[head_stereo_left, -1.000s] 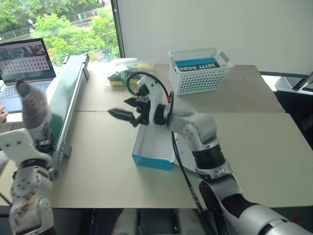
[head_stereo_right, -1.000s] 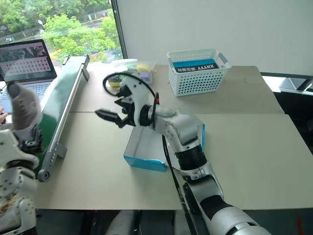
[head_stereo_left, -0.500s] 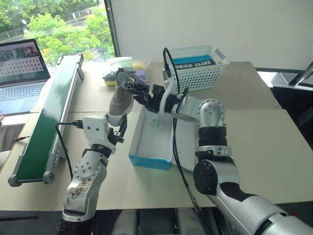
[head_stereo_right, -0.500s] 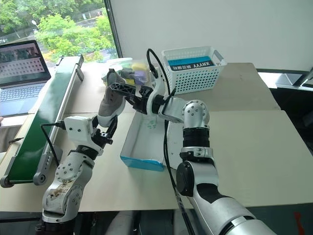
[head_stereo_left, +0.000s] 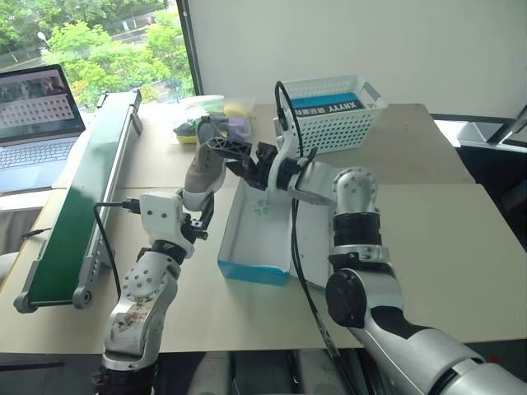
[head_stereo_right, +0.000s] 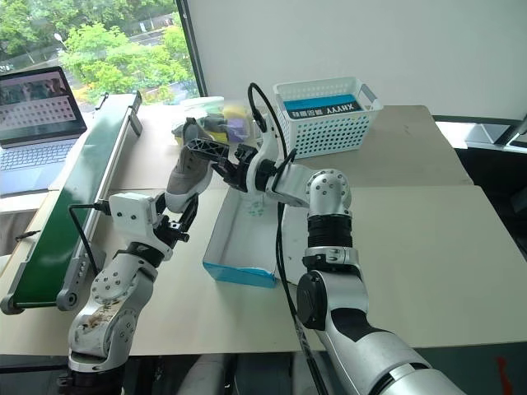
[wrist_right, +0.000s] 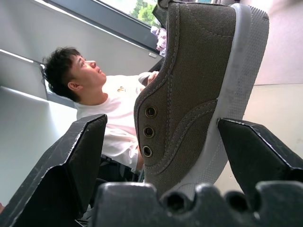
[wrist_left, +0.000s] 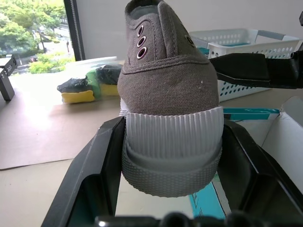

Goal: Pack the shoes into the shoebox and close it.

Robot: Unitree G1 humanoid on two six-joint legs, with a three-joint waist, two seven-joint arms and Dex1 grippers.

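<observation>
White basket [head_stereo_left: 333,115] w/ blue box, laptop [head_stereo_left: 37,115], conveyor [head_stereo_left: 78,197], person [wrist_right: 102,104].

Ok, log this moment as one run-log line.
left gripper: shut on grey canvas sneaker toe, held upright | right gripper: open, straddling sneaker, no grip | open blue cardboard shoebox: no shoe inside | phase: handover above table

One shoe [head_stereo_left: 202,164] — one shoebox [head_stereo_left: 255,239] — one basket [head_stereo_left: 329,115], one laptop [head_stereo_left: 37,115], one person [wrist_right: 102,101].
</observation>
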